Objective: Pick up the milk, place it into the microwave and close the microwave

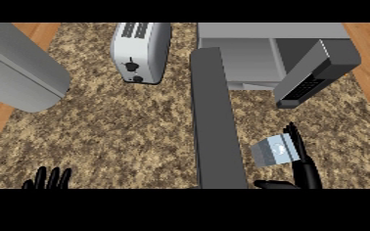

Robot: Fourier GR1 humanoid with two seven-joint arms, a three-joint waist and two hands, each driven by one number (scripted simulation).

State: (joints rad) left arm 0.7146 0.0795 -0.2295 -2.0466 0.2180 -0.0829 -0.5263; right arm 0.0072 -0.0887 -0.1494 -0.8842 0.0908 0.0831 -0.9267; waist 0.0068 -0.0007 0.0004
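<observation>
One small milk carton (273,150) is sitting low on the right of the bench (123,127), just to the right of the microwave's open door (215,127), which is jutting out toward the robot like a long dark slab. The right robot hand (311,172) is standing against the carton. Its fingers (296,142) are lying straight along the carton's right side, and its thumb (273,184) is spreading out underneath, a little apart from the box. The hand is spread apart, not clamped on the milk. The left robot hand (47,178) is resting open at the lower left edge, fingers up.

The carton is looking light and boxy, with flat, smooth faces that are probably a little slippery and thin walls that are likely giving way under a hard squeeze. Two opposite flat sides, around mid-height, are offering the best hold, with the thumb facing the fingers so the box is not twisting or tipping. The microwave (249,58) is waiting at the top right with its pale cavity showing, so the carton is needing to travel up and left past the door's edge. A toaster (141,51) is standing well apart at the top.
</observation>
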